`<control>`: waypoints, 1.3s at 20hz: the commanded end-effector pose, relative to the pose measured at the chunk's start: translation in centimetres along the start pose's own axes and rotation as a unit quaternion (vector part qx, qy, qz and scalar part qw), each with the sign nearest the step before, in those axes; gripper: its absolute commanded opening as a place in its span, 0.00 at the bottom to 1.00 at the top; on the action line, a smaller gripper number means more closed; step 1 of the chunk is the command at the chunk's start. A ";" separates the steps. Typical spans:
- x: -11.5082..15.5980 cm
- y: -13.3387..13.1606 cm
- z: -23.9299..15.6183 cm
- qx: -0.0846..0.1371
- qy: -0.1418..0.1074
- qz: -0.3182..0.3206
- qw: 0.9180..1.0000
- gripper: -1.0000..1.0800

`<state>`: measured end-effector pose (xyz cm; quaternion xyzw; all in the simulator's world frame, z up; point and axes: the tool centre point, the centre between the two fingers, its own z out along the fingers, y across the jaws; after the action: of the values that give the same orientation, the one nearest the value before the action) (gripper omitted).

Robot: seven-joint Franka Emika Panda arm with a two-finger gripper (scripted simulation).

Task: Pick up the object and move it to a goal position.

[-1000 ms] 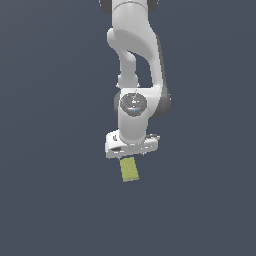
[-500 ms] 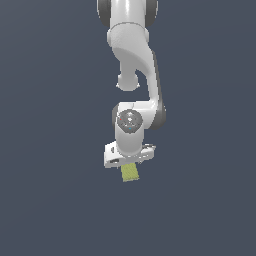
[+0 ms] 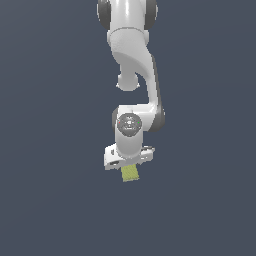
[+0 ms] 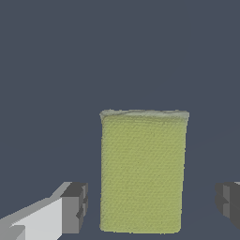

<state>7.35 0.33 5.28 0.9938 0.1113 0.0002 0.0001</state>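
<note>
The object point(image 4: 141, 171) is a flat yellow-green rectangular block with a finely textured top, lying on the dark grey floor. In the exterior view only its near end point(image 3: 130, 173) shows, poking out under the white hand. My gripper point(image 4: 152, 206) hangs right above the block and is open: one dark finger pad point(image 4: 75, 207) stands on one side, the other pad point(image 4: 228, 204) on the opposite side, each with a gap to the block. In the exterior view the gripper point(image 3: 128, 162) is mostly hidden by the wrist.
The white arm point(image 3: 135, 65) rises from the hand toward the exterior view's upper edge. Around the block lies only the plain dark grey floor point(image 3: 50, 200).
The hand has come down toward the block and now covers more of it. The block itself has not moved.
</note>
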 end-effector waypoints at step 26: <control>0.0 0.0 4.0 0.000 -0.001 0.000 1.000 0.00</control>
<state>7.31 0.32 1.04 0.9937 0.1117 -0.0013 -0.0001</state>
